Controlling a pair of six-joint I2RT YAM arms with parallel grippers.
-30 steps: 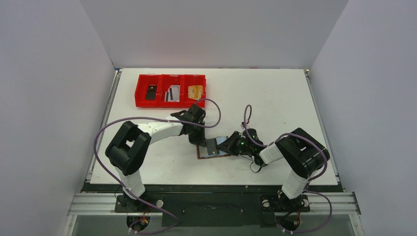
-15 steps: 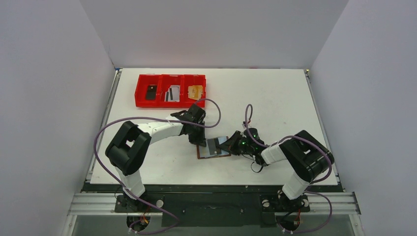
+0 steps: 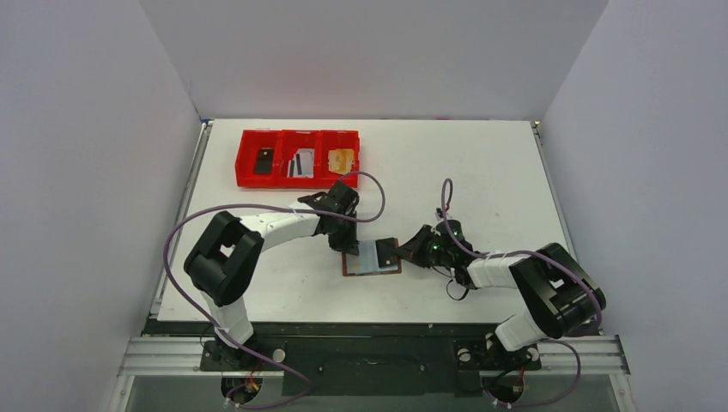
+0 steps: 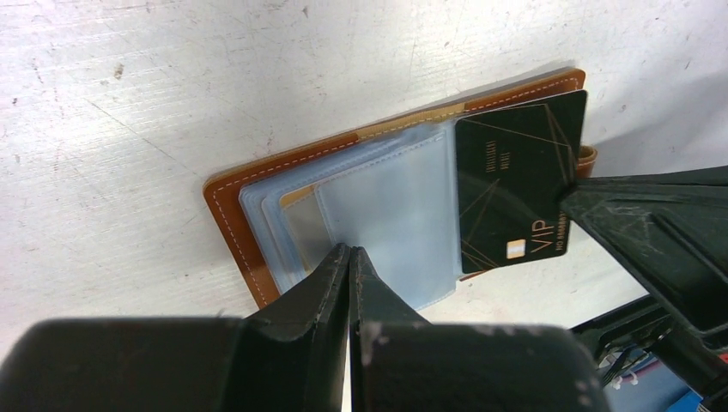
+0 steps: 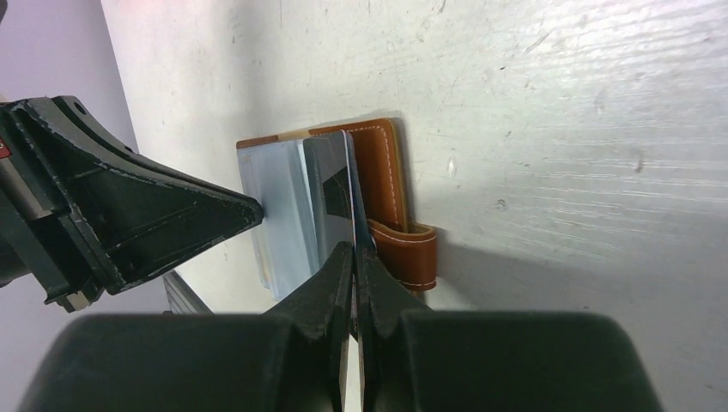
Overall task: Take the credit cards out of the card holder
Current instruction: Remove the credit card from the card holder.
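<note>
Gripping the black card (image 5: 330,189) by its near edge, the right gripper (image 5: 354,257) is clenched on it, and the card runs straight out from between the fingers (image 5: 322,292). Just right of those fingers sits the holder's strap (image 5: 412,253).

The left gripper (image 4: 348,257) is clenched too, with nothing visible between its fingers. Its tips rest on the clear sleeves (image 4: 395,215), apparently pinning the holder (image 4: 232,215) to the table (image 4: 129,129).

The risks, as I judge them:
- The right fingers pinch only a narrow margin, so the card may pivot or slip free as it is pulled away.
- I cannot tell whether the card's far end is lodged in a sleeve. If it is, the pull could drag the holder along.
- The left tips bear on slick plastic and could skid, which would free the holder.
- The strap lies close enough to the right fingers to catch them.

The card is glossy black with fine gold lines, a small pale chip patch and "VIP" in gold. It lies across the half of the holder nearest the right fingers. The holder is tan leather with pale stitching, open flat, with bluish clear sleeves fanned beyond the left fingertips.

Well beyond both grippers, a red tray (image 3: 246,146) has other cards (image 3: 300,162) in its compartments.
</note>
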